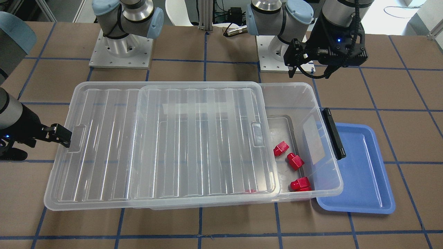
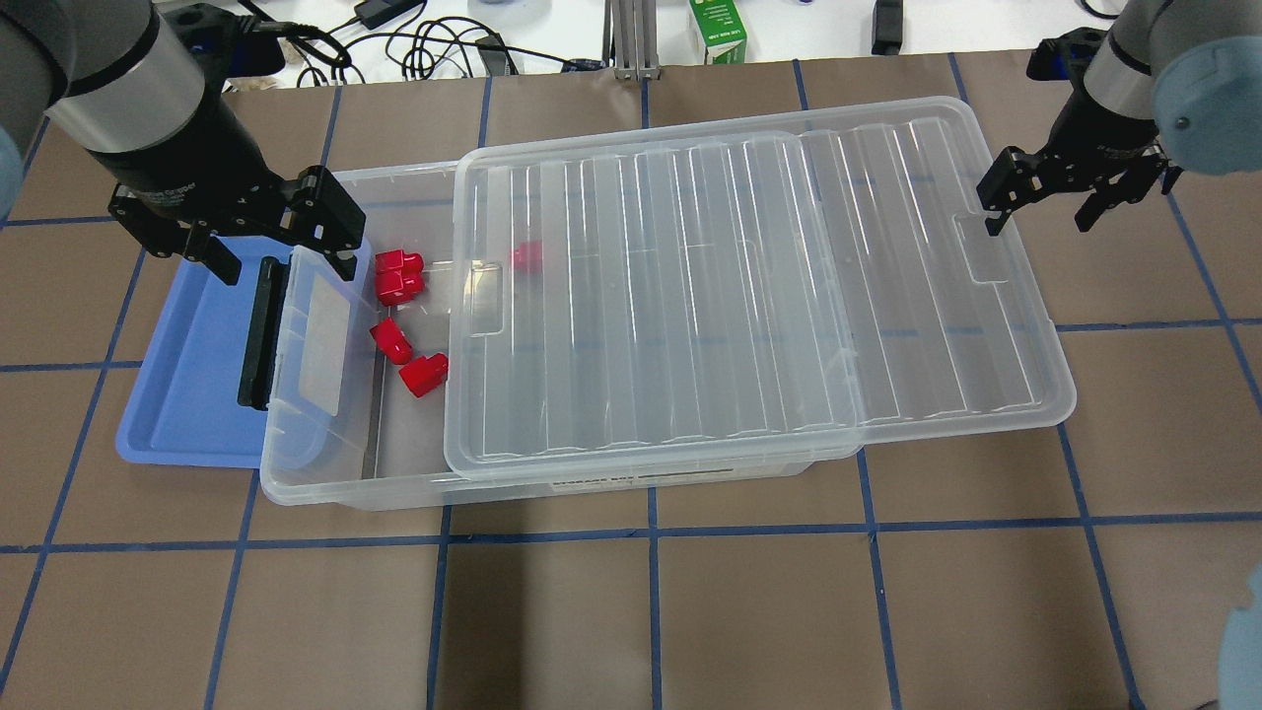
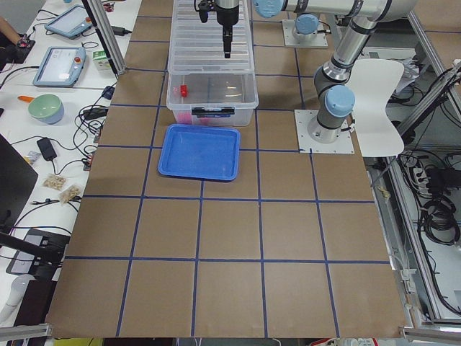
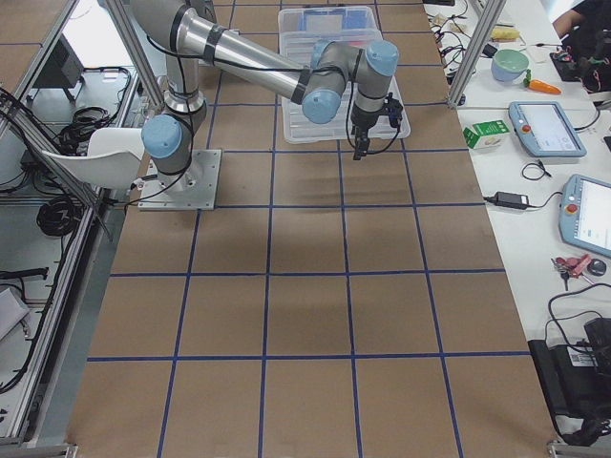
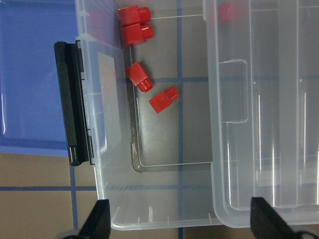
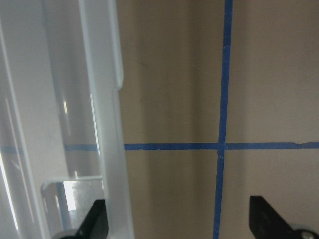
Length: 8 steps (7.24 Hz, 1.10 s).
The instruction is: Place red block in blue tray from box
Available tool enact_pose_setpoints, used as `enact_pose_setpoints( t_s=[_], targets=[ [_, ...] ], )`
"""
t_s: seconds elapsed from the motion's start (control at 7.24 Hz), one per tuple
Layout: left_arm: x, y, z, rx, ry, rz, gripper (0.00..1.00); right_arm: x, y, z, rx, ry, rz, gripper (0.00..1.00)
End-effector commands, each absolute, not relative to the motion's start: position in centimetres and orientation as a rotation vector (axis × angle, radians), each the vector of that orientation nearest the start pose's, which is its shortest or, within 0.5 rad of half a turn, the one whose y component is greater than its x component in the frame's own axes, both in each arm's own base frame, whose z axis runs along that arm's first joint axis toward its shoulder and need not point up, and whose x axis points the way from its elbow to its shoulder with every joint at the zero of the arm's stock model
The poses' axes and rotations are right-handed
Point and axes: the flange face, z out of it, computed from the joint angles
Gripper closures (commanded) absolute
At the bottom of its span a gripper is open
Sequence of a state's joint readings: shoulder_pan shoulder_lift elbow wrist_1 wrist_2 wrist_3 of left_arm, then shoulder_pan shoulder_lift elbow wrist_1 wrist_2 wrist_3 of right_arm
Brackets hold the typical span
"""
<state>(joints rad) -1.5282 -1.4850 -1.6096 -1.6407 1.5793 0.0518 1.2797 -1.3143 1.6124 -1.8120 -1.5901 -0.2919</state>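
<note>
Overhead and wrist views. The box [image 2: 345, 491], long and clear, stands on the counter [image 2: 631, 611]. Its ribbed lid [image 2: 749, 296] rests on top, offset toward my right, so the end at my left is uncovered and the lid overhangs the opposite end.

On the uncovered floor lie four red blocks [image 2: 399, 287]. Two touch each other by the far wall, and two lie singly a little nearer the middle. A further red block [image 2: 527, 256] shows dimly through the lid, also by the far wall.

A black clip handle [image 2: 258, 335] sits on the box's uncovered end. The blue tray [image 2: 177, 394] lies flat on the counter just beside that end. Seen from above, the box's rim and handle overlap the tray's edge, but I cannot tell whether they touch. Every red block I can see is in the box.

My left pincer [image 2: 281, 258] points straight down and hovers above the handle end. It is released, jaws spread wide, and holds nothing. Its fingertips [image 5: 97, 221] frame the wrist view, which looks down on the four blocks.

My right pincer [image 2: 1040, 219] also points down, by the middle of the lid's overhanging end. It is likewise released and wide. In its wrist view the lid's edge runs between the fingertips [image 6: 94, 219], close to one. I cannot tell whether it touches.
</note>
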Motion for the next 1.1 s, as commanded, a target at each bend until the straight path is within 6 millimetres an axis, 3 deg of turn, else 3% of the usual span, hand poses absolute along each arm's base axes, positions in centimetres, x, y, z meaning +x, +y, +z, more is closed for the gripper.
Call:
enact_pose_setpoints(
  t_s=[0.0,0.14,0.28,0.41,0.55,0.69,0.97],
  targets=[
    [-12.3,-44.8,47.6,0.115,3.126,0.104,0.0,-6.3,-58.9,35.4,-0.032,3.14,0.089,0.0],
    [-12.7,-44.9,45.2,0.344,3.112,0.113,0.0,-6.6,-58.9,35.4,-0.032,3.141,0.088,0.0],
    [-12.7,-45.9,41.5,0.555,3.095,0.063,0.0,-6.7,-58.9,35.4,-0.032,3.141,0.088,0.0],
    [-12.6,-45.6,37.0,0.706,3.061,0.042,0.0,-6.9,-58.9,35.5,-0.03,3.158,0.087,0.0],
    [-12.6,-44.6,34.3,0.908,3.007,0.048,0.0,-7.0,-58.8,35.5,-0.031,3.166,0.095,0.0],
    [-12.3,-43.9,32.8,0.997,2.988,0.079,0.0,-7.0,-58.8,35.3,-0.031,3.165,0.099,0.0],
    [-12.5,-44.4,30.8,1.084,2.965,0.078,0.0,-6.8,-58.8,35.6,-0.031,3.164,0.096,0.0]
  ],
)
